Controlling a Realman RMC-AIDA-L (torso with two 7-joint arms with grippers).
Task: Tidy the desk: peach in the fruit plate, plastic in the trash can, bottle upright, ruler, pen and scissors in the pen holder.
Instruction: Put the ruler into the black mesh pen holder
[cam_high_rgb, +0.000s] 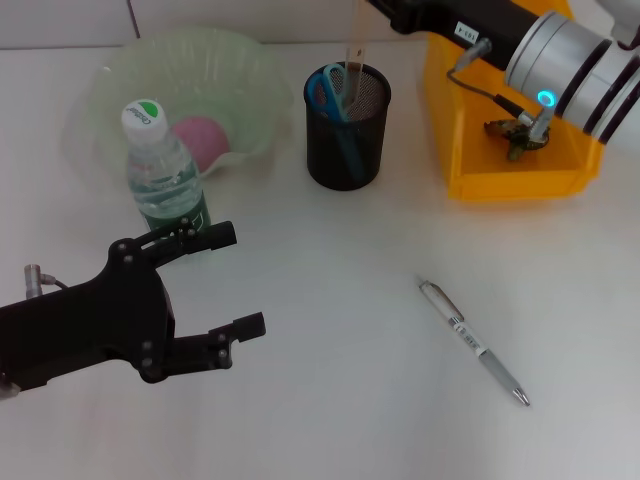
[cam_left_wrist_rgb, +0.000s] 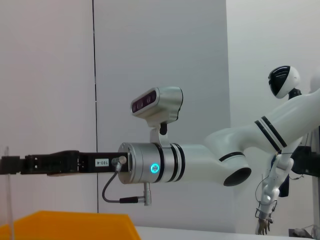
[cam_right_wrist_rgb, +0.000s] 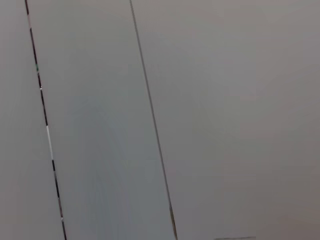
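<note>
The silver pen lies on the white desk right of centre. The black mesh pen holder holds blue scissors and a clear ruler, which stands upright in it. The pink peach sits in the pale green fruit plate. The water bottle stands upright in front of the plate. My left gripper is open and empty, low at the front left, just below the bottle. My right arm reaches in over the yellow bin from the top right; its gripper also shows in the left wrist view, holding the ruler.
A yellow bin at the back right holds a crumpled dark piece of plastic; the bin's edge also shows in the left wrist view. The right wrist view shows only grey wall panels.
</note>
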